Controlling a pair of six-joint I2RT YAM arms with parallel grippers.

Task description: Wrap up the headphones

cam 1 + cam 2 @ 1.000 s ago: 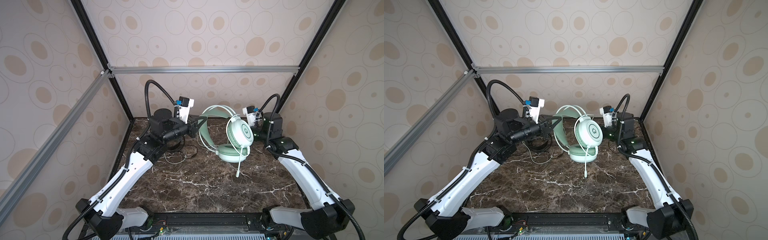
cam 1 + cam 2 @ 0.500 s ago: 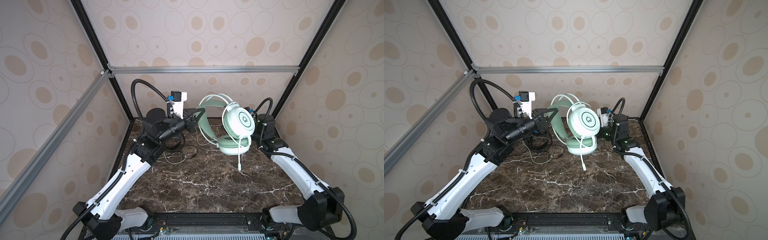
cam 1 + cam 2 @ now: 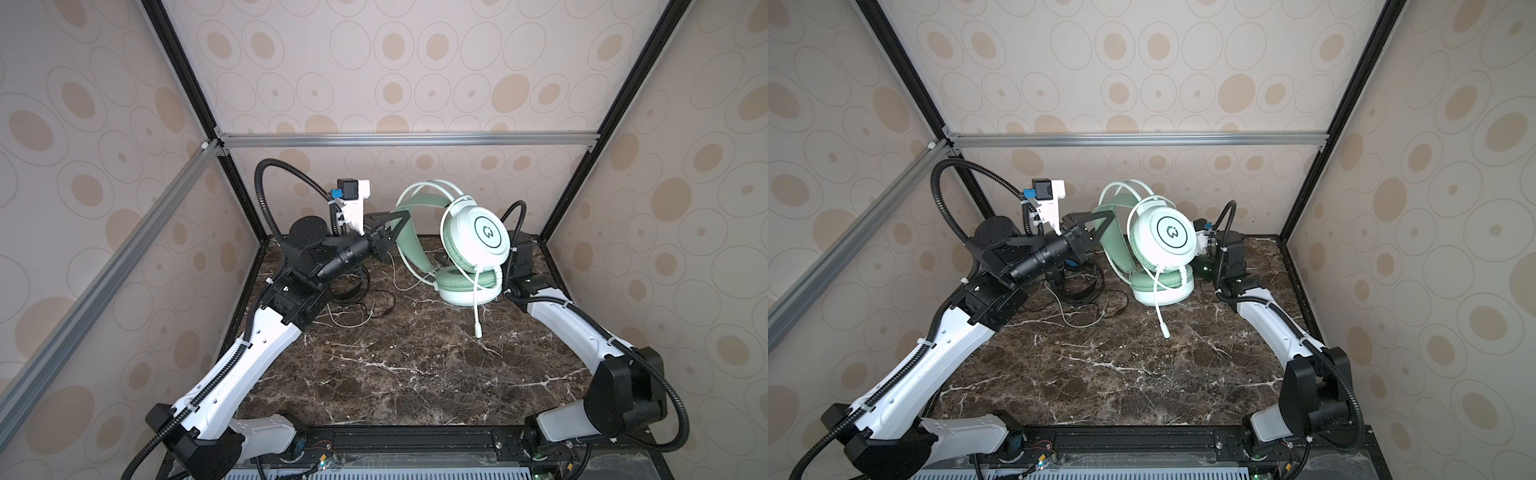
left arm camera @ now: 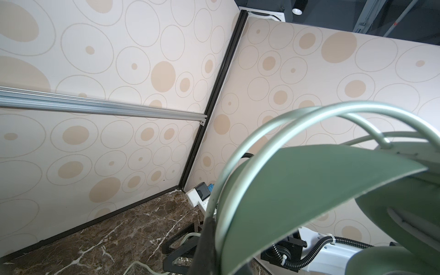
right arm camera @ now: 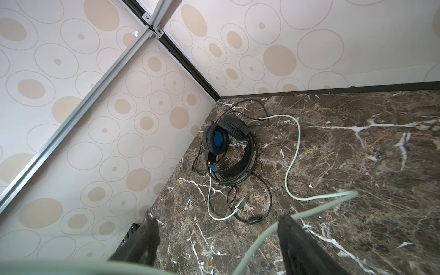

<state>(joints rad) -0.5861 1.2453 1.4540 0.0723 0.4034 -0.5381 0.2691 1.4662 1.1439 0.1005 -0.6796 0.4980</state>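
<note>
1. The mint-green headset (image 3: 473, 239) sits right at my left hand (image 3: 399, 220), which is pressed together on the green headband (image 4: 309, 190) (in the left wrist view one black finger (image 4: 204, 240) lies against the band's edge).
2. From that pinch the headset stretches away from the left hand towards the right arm. The white-backed ear cup (image 3: 1167, 239) is raised, and the lower cup (image 3: 467, 286) is also held clear of the counter (image 3: 415, 374).
3. The microphone boom (image 3: 477, 309) droops from the raised cup. I cannot tell whether its tip touches the counter.
4. My right hand (image 5: 219, 240) is spread wide. It sits behind the raised cup, so both top views hide it.
5. The pale cord (image 5: 319, 208) passes between the right hand's fingers (image 5: 300, 245), close beside one of them and unclamped.
6. Out past the right hand's fingertips, that cord snakes over the counter towards the black headset (image 5: 228, 142), which lies flat near the corner (under my left arm in both top views).
7. The thin black cord (image 5: 271, 200) loops loosely about the black headset, with the pale cord's plug end lying among the loops.
</note>
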